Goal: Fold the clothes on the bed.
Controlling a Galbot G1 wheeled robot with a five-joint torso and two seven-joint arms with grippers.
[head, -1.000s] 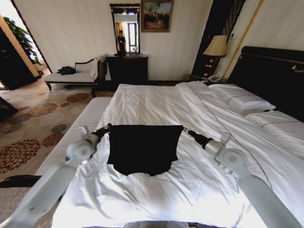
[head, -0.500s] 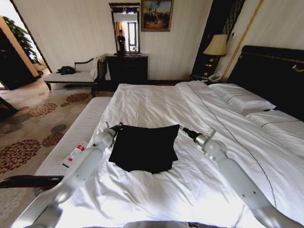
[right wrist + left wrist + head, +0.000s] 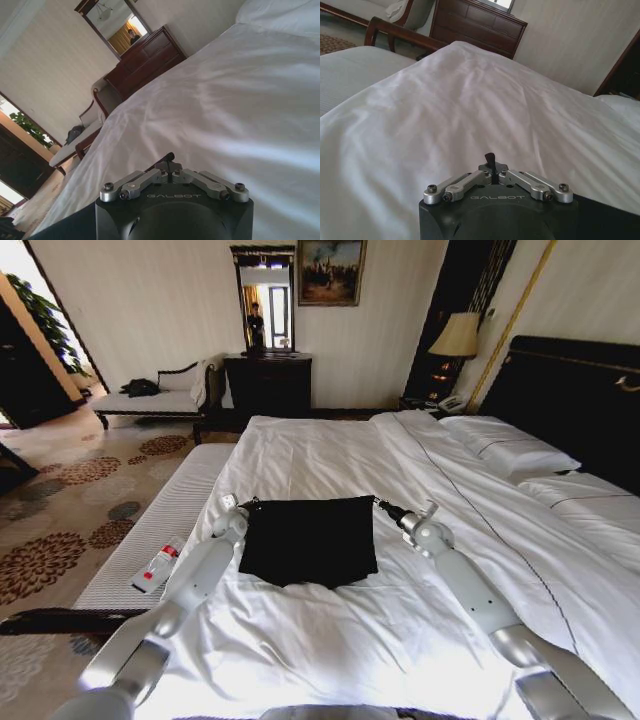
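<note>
The clothes (image 3: pixel 310 540), a black T-shirt, lie as a rough rectangle on the white bed (image 3: pixel 330 445). My left gripper (image 3: pixel 243 506) is at the shirt's far left corner and my right gripper (image 3: pixel 380 506) at its far right corner. Both arms reach out low over the duvet. In the left wrist view the left gripper (image 3: pixel 491 166) is shut with a sliver of black cloth pinched between its tips. The right gripper (image 3: pixel 167 161) in its wrist view is shut the same way, and black cloth (image 3: pixel 65 225) trails beside it. No lettering shows on the shirt.
A narrow white bench (image 3: pixel 175 505) runs along the bed's left side with a plastic bottle (image 3: pixel 158 565) on it. Pillows (image 3: pixel 510 445) and the dark headboard (image 3: pixel 575 405) are at the right. A dark dresser (image 3: pixel 268 385) stands beyond the bed.
Both arms have stretched farther away from me, carrying the shirt's held edge up the bed. The hanging shirt has come down flat on the duvet.
</note>
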